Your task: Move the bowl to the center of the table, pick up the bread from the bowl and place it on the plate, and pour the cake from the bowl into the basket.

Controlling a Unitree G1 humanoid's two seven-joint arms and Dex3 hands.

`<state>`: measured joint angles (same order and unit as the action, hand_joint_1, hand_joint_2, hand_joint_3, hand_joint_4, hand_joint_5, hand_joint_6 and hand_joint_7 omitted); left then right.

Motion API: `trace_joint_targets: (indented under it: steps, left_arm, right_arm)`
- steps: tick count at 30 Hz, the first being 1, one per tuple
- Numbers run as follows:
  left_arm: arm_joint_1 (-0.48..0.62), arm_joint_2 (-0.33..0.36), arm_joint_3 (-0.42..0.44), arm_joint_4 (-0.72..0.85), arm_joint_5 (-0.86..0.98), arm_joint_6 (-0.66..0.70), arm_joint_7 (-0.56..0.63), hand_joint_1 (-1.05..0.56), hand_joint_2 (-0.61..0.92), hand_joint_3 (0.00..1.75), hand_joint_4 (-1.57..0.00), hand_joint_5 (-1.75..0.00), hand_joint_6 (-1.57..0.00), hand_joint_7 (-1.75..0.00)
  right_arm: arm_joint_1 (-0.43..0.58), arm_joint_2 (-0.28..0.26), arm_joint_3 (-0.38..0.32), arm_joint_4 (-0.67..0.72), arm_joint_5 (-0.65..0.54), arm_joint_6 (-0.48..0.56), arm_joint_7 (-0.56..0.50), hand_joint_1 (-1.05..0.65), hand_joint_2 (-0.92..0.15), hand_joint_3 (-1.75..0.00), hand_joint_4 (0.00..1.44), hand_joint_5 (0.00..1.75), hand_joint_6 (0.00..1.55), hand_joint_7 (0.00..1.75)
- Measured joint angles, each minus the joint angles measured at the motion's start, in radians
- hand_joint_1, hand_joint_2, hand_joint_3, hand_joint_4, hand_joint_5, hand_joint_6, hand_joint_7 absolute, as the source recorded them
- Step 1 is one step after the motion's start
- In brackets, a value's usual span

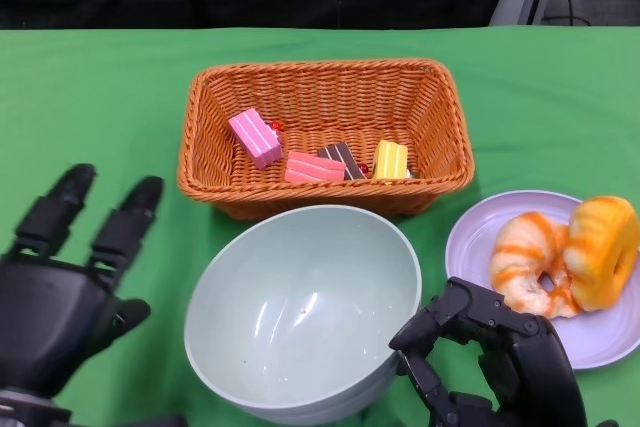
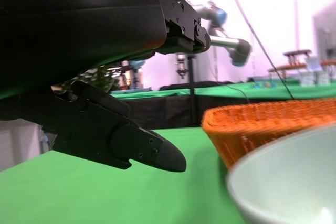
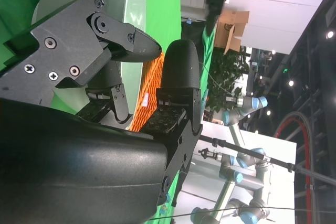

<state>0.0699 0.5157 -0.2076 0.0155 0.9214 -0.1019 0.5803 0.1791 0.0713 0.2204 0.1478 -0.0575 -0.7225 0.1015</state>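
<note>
Head view. I see one bowl point(image 1: 303, 312), pale green and empty, upright at the middle of the green bench point(image 1: 100, 97), just in front of the one basket point(image 1: 325, 134). The basket holds four cake pieces: a pink one point(image 1: 255, 137), a second pink one point(image 1: 314, 168), a dark one point(image 1: 343, 159) and a yellow one point(image 1: 390, 159). To the right, the one plate point(image 1: 528, 337) carries two breads, a striped one point(image 1: 527, 262) and an orange one point(image 1: 603, 250), touching each other. I judge the task as good as done: bread is on the plate, cake is in the basket, nothing is left in the bowl. My left hand point(image 1: 62, 287) hovers over the bench left of the bowl, fingers spread and holding nothing, clear of the rim; it is on the move, its fingers closing. My right hand point(image 1: 497, 357) sits between bowl and plate, fingers curled; whether they touch the bowl rim I cannot tell here.

Right wrist view. The right hand point(image 3: 131, 93) shows its fingers point(image 3: 180, 72) bent with the bowl's rim between them; a strip of basket point(image 3: 148, 87) lies beyond. I take the hand as gripping the bowl's rim.

Left wrist view. The left hand point(image 2: 105, 77) hovers low over the bench point(image 2: 105, 198), one finger point(image 2: 152, 153) extended, apart from the bowl point(image 2: 286, 182) and basket point(image 2: 262, 124).
</note>
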Motion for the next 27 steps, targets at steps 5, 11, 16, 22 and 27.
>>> trace_joint_targets:
  steps: [5,11,16,22,27]
  left_arm:
    - [-0.005,-0.01,0.069,0.031,-0.124,-0.158,0.065,-0.36,0.92,0.04,-0.46,-0.1,-0.44,-0.04]
    - [-0.052,-0.06,0.127,0.181,-0.314,-0.492,0.151,-0.15,0.92,0.17,-0.73,-0.13,-0.72,-0.08]
    - [-0.086,-0.106,0.151,0.248,-0.457,-0.667,0.118,-0.03,0.84,0.49,-0.93,-0.73,-1.06,-0.64]
    - [-0.108,-0.14,0.148,0.281,-0.644,-0.846,-0.06,0.0,0.66,0.88,-0.91,-1.13,-0.89,-1.13]
    - [-0.088,-0.143,0.128,0.272,-0.799,-0.869,-0.267,-0.04,0.76,0.69,-0.88,-1.18,-0.83,-1.22]
  right_arm:
    - [-0.007,0.0,-0.001,0.03,0.004,0.0,0.003,-0.16,-0.51,-0.93,0.81,1.44,0.79,1.18]
    - [-0.018,0.0,-0.003,0.049,0.0,-0.001,0.002,-0.17,-0.53,-0.91,0.81,1.44,0.79,1.17]
    - [-0.042,-0.003,-0.006,0.102,-0.012,-0.011,-0.002,-0.15,-0.63,-0.75,0.78,1.46,0.79,1.11]
    - [-0.116,-0.006,-0.009,0.205,-0.052,-0.018,-0.01,-0.16,-0.73,-0.51,0.78,1.46,0.79,1.04]
    - [-0.179,-0.004,-0.012,0.273,-0.085,-0.02,-0.038,-0.17,-0.82,-0.35,0.78,1.44,0.79,1.02]
